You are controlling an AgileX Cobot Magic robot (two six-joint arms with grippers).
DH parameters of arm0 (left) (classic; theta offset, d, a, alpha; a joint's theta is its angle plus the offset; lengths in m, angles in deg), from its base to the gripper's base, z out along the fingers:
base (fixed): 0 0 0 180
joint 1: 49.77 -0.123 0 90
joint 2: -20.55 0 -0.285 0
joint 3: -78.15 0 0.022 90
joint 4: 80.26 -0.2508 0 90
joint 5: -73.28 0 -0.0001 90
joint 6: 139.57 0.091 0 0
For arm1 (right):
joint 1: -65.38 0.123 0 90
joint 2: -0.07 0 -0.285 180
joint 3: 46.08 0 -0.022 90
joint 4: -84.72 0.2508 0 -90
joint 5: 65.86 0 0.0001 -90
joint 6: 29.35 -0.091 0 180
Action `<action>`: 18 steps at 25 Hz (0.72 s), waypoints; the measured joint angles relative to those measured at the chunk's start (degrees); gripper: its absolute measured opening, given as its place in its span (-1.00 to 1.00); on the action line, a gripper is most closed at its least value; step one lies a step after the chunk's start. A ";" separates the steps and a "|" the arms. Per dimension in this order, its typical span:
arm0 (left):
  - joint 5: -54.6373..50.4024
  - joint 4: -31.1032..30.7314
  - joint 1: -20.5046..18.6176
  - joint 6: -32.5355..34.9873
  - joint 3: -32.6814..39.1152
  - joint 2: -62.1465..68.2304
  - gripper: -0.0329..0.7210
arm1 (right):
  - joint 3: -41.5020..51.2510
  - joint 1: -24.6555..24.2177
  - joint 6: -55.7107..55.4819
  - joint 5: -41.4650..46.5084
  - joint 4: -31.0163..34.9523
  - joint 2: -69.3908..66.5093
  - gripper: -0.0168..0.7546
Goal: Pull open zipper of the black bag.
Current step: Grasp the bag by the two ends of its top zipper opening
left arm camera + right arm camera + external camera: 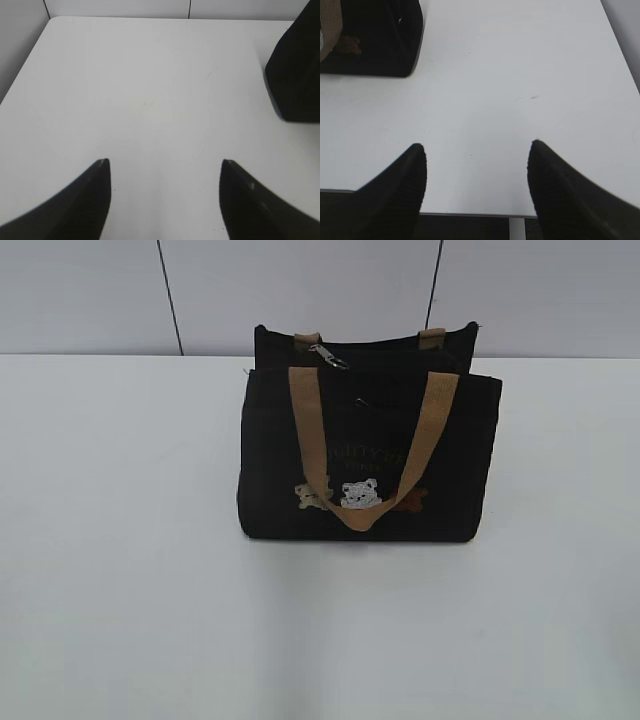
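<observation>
The black bag point(370, 455) stands upright on the white table point(120, 570), toward the far edge where the table meets the pale wall panels point(300, 290). Its front tan handle point(365, 450) hangs down over the front face, looping just below the small bear pictures point(345, 493) and faint gold lettering. The zipper point(328, 357) pull, a small silver piece, lies on top of the bag near its left end, just beside the rear left handle tab point(307, 339); a second tab point(432, 337) sits at the bag's right end. Neither arm shows in the exterior view. In the left wrist view the left end effector point(165, 167) hovers over bare table with its jaws spread wide and nothing between them, the bag's dark corner point(295, 75) up and to its right. In the right wrist view the right end effector point(477, 150) is likewise spread wide and holding nothing, near the table's front edge, with the bag's corner point(385, 40) up and to its left.
</observation>
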 joint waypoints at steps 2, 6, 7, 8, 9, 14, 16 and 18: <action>0.00 0.00 0.00 0.00 0.00 0.00 0.43 | 0.00 0.00 0.00 0.00 0.00 0.00 0.30; 0.00 0.00 0.00 0.00 0.00 0.00 0.43 | 0.00 0.00 0.00 0.00 0.00 0.00 0.30; 0.00 0.00 0.00 0.00 0.00 0.00 0.43 | 0.00 0.00 0.00 0.00 0.00 0.00 0.30; 0.00 0.00 0.00 0.00 0.00 0.00 0.43 | 0.00 0.00 0.00 0.00 0.00 0.00 0.30; 0.00 0.00 0.00 0.00 0.00 0.00 0.43 | 0.00 0.00 0.00 0.00 0.00 0.00 0.30; 0.00 0.00 0.00 0.00 0.00 0.00 0.43 | 0.00 0.00 0.00 0.00 0.00 0.00 0.30; 0.00 0.00 0.00 0.00 0.00 0.00 0.43 | 0.00 0.00 0.00 0.00 0.00 0.00 0.30; 0.00 0.00 0.00 0.00 0.00 0.00 0.43 | 0.00 0.00 0.00 0.00 0.00 0.00 0.30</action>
